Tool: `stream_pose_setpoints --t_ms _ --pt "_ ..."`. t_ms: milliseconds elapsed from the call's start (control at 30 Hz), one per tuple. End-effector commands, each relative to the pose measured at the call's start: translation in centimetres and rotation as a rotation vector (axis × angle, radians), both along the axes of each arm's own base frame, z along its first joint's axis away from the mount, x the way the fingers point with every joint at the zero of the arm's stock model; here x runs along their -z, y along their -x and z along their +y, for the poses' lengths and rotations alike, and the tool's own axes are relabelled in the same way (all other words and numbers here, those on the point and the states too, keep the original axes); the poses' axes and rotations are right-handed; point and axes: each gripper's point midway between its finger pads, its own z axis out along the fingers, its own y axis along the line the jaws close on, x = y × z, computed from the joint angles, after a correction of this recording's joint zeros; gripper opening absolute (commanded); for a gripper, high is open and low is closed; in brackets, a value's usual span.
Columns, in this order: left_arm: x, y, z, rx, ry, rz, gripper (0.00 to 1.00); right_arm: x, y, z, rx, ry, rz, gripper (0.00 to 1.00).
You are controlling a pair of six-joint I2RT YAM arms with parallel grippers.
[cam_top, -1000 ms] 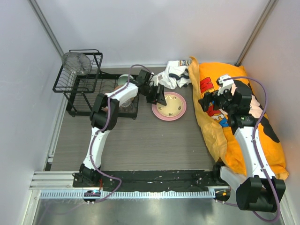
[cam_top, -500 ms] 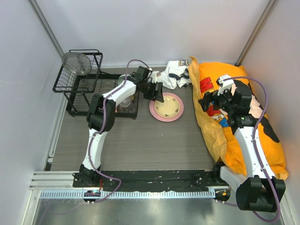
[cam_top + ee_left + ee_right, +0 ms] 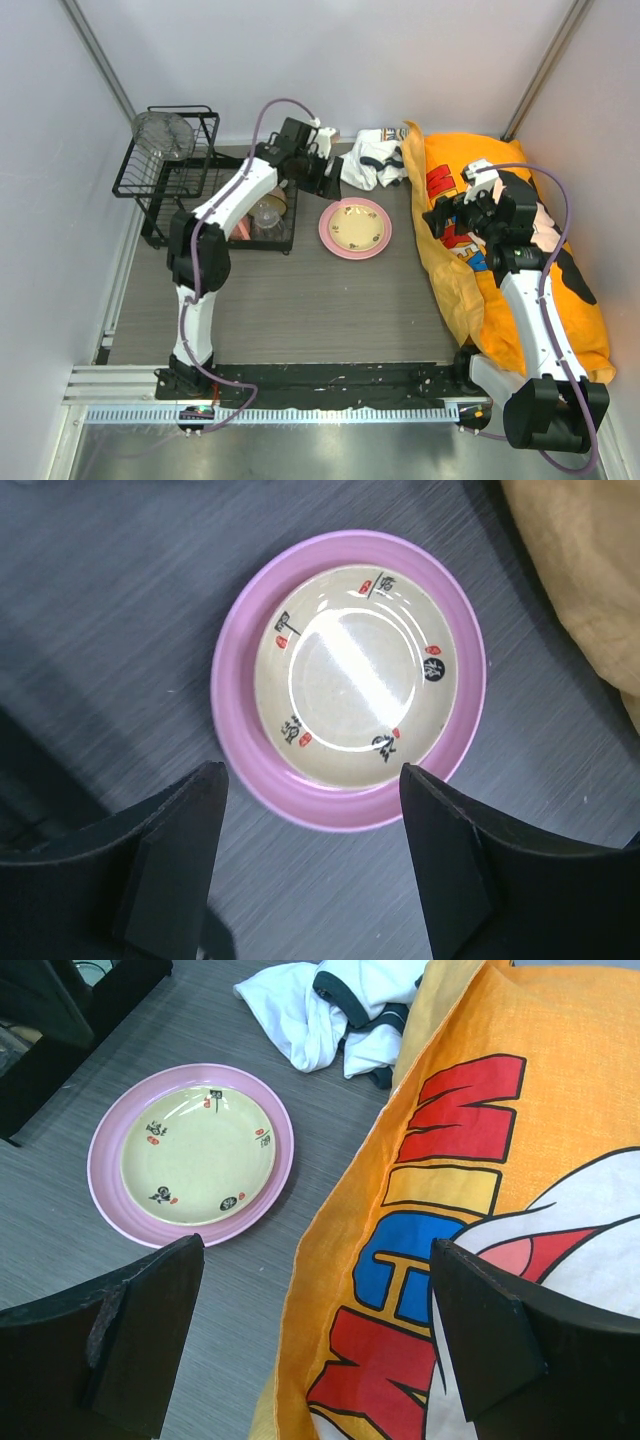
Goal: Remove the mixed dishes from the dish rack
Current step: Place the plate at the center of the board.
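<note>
Left wrist view: the tan dish (image 3: pixel 355 675) is sitting in the pink plate (image 3: pixel 235 710), which is lying flat on the table (image 3: pixel 100 600). The plate is being framed in the gap between the fingers (image 3: pixel 175 860) of the left gripper (image 3: pixel 312 775), untouched. Those fingers are being held apart, gripping nothing. The rack (image 3: pixel 165 190) is standing just left of the plate. The right gripper (image 3: pixel 315 1250) is being held spread wide over orange cloth (image 3: pixel 480 1140), well apart from the plate.
</note>
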Motion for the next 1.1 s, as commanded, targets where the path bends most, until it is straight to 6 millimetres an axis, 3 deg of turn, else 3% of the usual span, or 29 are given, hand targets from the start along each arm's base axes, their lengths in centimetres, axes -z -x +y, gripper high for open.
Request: stream_pose_setpoints --t_ms 0,100,133,267,367,500,733,933,1067 --pt "-11.5 0.6 2.3 0.077 -0.039 -0.296 0.75 -2.5 -0.1 0.2 -0.017 0.006 -0.084 0.99" --pt "-16.2 0.8 4.5 0.112 -0.117 -0.47 0.75 -2.5 -0.1 0.2 -0.021 0.004 -0.083 1.0" --pt "-16.9 1.0 5.3 0.125 -0.155 -0.5 0.75 -2.5 -0.1 0.3 -0.023 0.004 -0.083 1.0" --pt "-22.5 0.5 10.4 0.092 -0.341 -0.701 0.76 -2.4 -0.1 0.4 -0.03 0.0 -0.078 0.99" --pt "-25.2 0.0 14.1 0.116 -0.489 -0.812 0.77 -2.3 -0.1 0.4 -0.032 -0.002 -0.074 1.0" --pt "-28.1 -0.7 20.5 0.066 -0.72 -0.903 0.8 -2.3 -0.1 0.5 -0.035 -0.004 -0.075 1.0" --pt "-29.5 -0.1 27.4 0.106 -1.03 -0.92 0.81 -2.3 0.0 0.7 -0.046 -0.009 -0.071 1.0" --pt "-29.4 -0.7 29.6 0.191 -1.247 -0.885 0.81 -2.3 0.0 0.7 -0.048 -0.01 -0.068 1.0" --pt "-27.8 -1.8 30.8 0.279 -1.378 -0.802 0.8 -2.3 0.0 0.7 -0.046 -0.01 -0.07 1.0"
